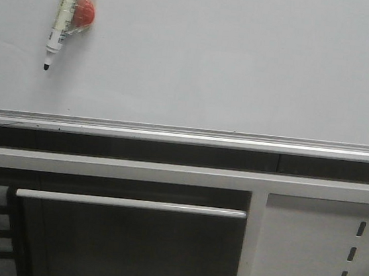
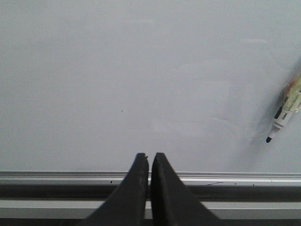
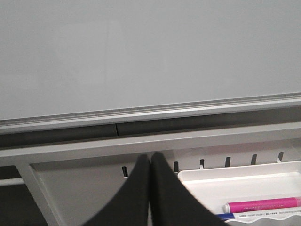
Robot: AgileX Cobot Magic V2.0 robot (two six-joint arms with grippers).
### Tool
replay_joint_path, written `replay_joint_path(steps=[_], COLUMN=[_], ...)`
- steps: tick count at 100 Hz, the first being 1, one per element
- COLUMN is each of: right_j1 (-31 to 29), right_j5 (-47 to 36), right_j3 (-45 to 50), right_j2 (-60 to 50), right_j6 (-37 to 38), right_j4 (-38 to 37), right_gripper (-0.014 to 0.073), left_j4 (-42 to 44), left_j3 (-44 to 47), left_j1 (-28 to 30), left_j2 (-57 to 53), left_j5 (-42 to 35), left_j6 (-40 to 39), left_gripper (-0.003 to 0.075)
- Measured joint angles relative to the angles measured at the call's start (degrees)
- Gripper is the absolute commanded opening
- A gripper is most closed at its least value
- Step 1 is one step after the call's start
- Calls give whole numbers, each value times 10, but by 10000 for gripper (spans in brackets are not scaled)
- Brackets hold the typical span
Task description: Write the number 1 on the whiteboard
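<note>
While both grippers sit closed and empty, whiteboard point(image 1: 234, 57) blank; no number 1 yet.
Marker point(image 1: 65, 18) stuck upper left on board, tip down-left; left gripper point(image 2: 149, 157) nearer than right gripper point(image 3: 150, 157).

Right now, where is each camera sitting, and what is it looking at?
Front: faces forward at the whiteboard and its rail; a marker hangs on it; no arm shows.
Left wrist: on the left arm, facing the board; left gripper shut at the bottom edge.
Right wrist: on the right arm, lower down; right gripper shut above a tray.
Front and left wrist share the marker.
</note>
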Motion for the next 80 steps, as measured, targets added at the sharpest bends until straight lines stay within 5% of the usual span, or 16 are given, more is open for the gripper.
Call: replay_joint_path(steps=[80], right_j1=[0], right_j5=[-73], right_j3=[0], right_j2=[0], right_j6=[0], right_j4=[34], right_gripper=[-53], left_j4=[-15], left_j3=[0], left_j1=[0], left_j2=[0], left_j5=[-28], left_j6=[0], left_gripper=[-20])
